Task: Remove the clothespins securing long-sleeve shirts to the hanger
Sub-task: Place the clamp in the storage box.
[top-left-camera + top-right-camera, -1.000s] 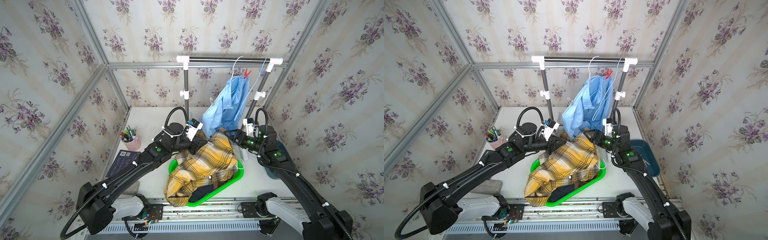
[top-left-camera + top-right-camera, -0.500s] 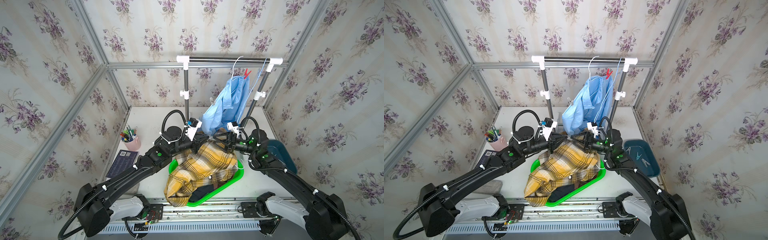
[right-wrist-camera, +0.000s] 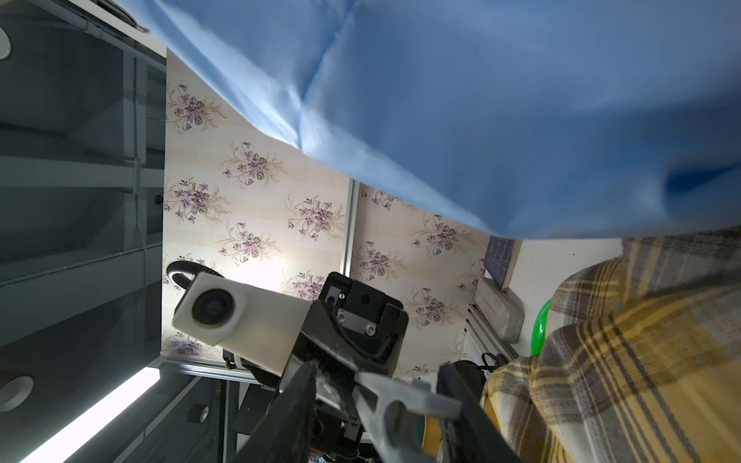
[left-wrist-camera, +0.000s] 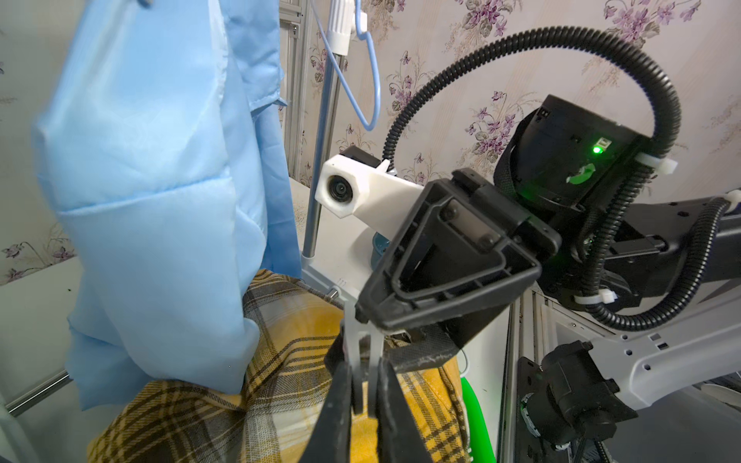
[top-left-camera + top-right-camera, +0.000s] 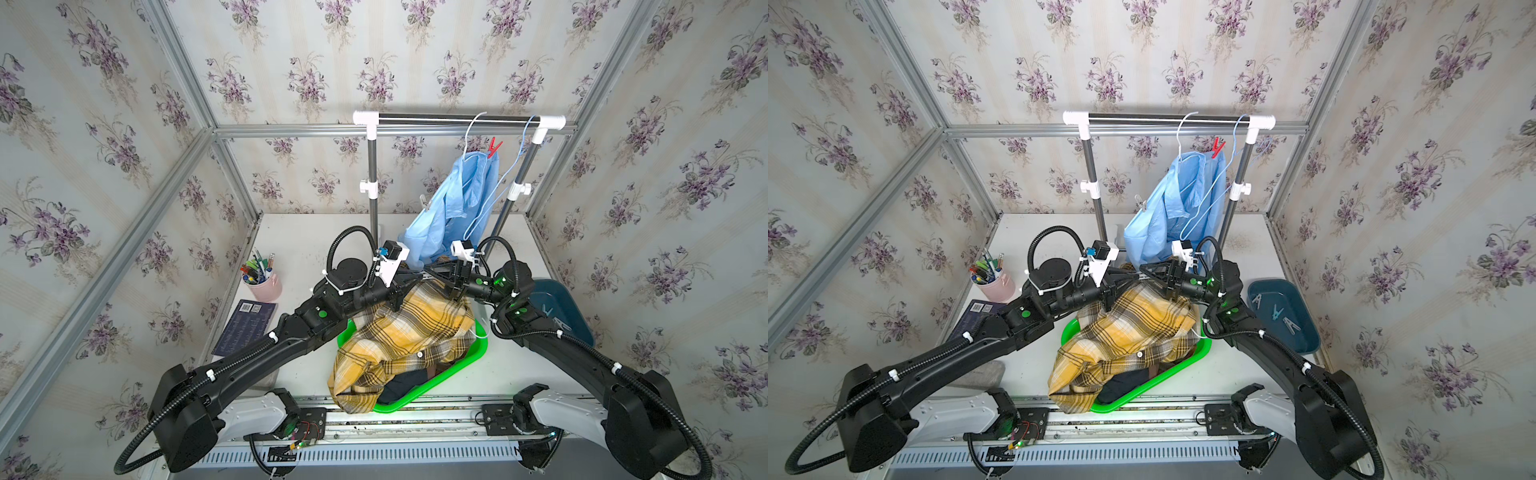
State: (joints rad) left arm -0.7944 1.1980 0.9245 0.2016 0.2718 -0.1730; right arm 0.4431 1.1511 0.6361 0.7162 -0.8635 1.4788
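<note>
In a top view, the left gripper (image 5: 413,283) and right gripper (image 5: 432,272) meet over the heaped yellow-and-brown plaid shirt (image 5: 407,332). Left wrist view: the left pinches a pale plastic clothespin (image 4: 361,352). Right wrist view: right jaws straddle it, half apart; clamp squarely before the left releases.

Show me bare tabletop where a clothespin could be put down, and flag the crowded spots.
Bare: the back-left table between the pink pen cup and the rack post; the front-right strip between the green basket and the right arm. Crowded: the middle, where the left gripper and right gripper meet over the yellow plaid shirt.
</note>
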